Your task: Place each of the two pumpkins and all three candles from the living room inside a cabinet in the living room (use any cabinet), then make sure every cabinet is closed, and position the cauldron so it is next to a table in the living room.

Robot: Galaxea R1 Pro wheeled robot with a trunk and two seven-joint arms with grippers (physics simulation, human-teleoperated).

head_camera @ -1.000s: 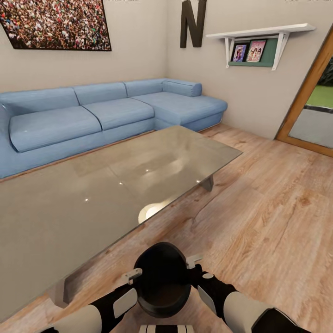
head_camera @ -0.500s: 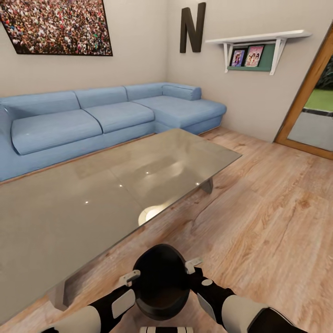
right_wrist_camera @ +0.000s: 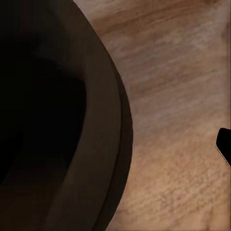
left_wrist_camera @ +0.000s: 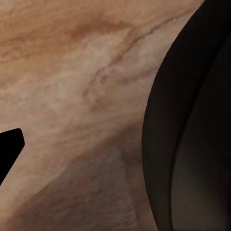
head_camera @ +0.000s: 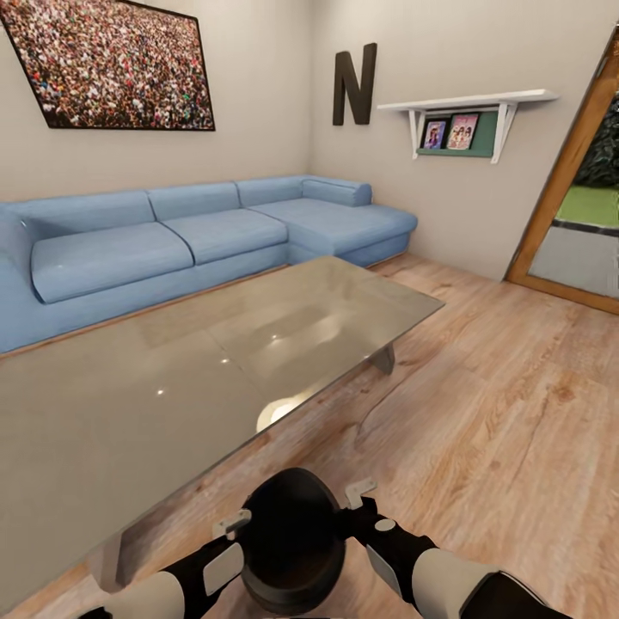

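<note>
Round black cauldron (head_camera: 291,542) pinched between left gripper (head_camera: 234,522) and right gripper (head_camera: 361,492) (jaw gaps unclear); lower gently beside glass-topped coffee table (head_camera: 129,413), keeping level.

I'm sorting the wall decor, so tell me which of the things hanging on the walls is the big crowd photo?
The dark-framed picture above the blue sofa. The black letter N and the white shelf with small photos hang on the adjoining wall.

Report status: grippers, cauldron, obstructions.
Left gripper and right gripper flank the cauldron, jaw states unclear. Table just ahead. Wood floor unobstructed.
</note>
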